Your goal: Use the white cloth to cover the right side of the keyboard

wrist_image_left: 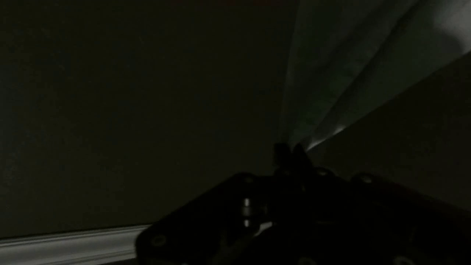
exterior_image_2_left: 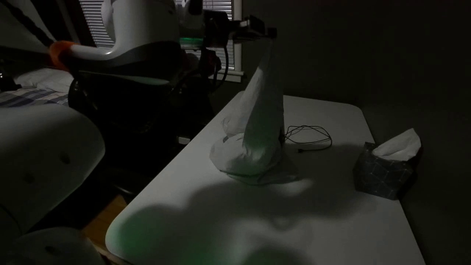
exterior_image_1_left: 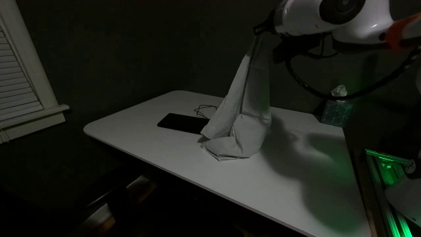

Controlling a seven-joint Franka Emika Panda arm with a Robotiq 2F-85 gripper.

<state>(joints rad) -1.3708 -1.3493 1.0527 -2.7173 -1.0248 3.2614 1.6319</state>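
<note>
Cloth: a creased white fabric cloth, gathered at its top and held up; its lower folds appear to rest on a white round-cornered bench.
Grip: my black two-fingered gripper has its fingertips pinched together on the cloth's upper tip, well above the bench.
Keyboard: a flat black rectangular keyboard, lying on the bench; one end shows in an exterior view, the opposite end is hidden behind the fabric. Whether the two touch, I cannot tell.
Covering, done: cloth caught and raised close by the keyboard; I judge the job about half through.
Covering, left: spread the raised part over the right side, which I take to be the hidden end, then lower and let go. I can confirm no finished cover.
Cloth count: one.
Gripper count: one.
Keyboard count: one; single keys too dark for me to number.
Bench count: one.
Cable count: one thin black cable, it seems, loosely looped on the bench; I cannot see where it leads.
Tissue box count: one patterned tissue box with pale geometric lines, at the bench's edge, well apart from the cloth.
Tissue count: one white paper tissue, standing out of the box.
</note>
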